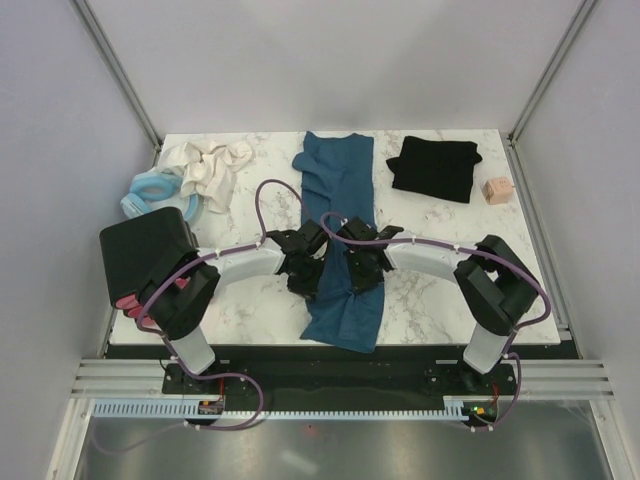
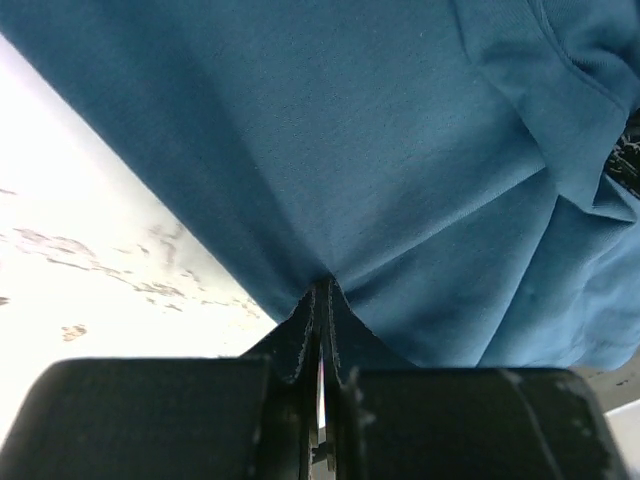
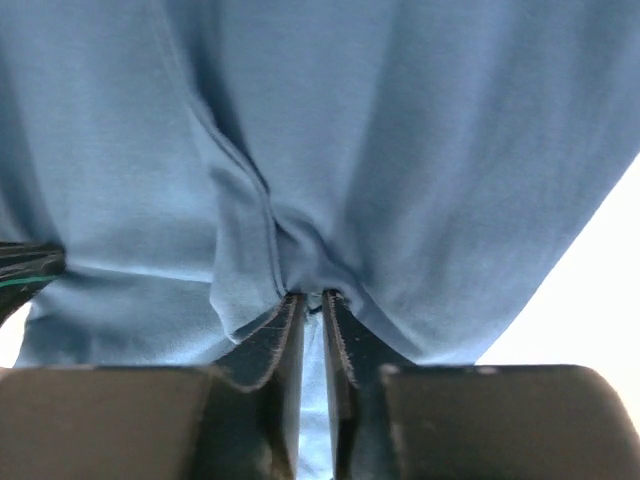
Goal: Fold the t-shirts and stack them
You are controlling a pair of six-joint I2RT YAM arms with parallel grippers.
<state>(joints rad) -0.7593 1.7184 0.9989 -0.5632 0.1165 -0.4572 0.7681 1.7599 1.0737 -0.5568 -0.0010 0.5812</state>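
You have the dark teal-blue short-sleeved cotton t-shirt (image 1: pixel 340 180) lying as a long, rumpled strip down the middle of the white marble-patterned table (image 1: pixel 250 305), running from 12 o'clock at the far edge to 6 o'clock, where its near end reaches the front edge. Both arms meet over its lower half. Your left gripper (image 1: pixel 306 274) comes in from 9 o'clock; in the left wrist view its fingers (image 2: pixel 305 330) are pressed almost together on a pinched fold of the teal fabric. Your right gripper (image 1: pixel 362 270) comes in from 3 o'clock, just beside the left one; in the right wrist view its fingers (image 3: pixel 345 345) are nearly closed, with a bunched ridge of the same shirt caught between the tips. The black cotton t-shirt (image 1: pixel 436 166) lies folded at about 1 o'clock, apart from the teal one. A small peach cube (image 1: pixel 497 190) sits at 2 o'clock near the black shirt. At 10 o'clock a crumpled white cloth (image 1: pixel 212 168) touches a pale blue ring-shaped item (image 1: pixel 148 190)
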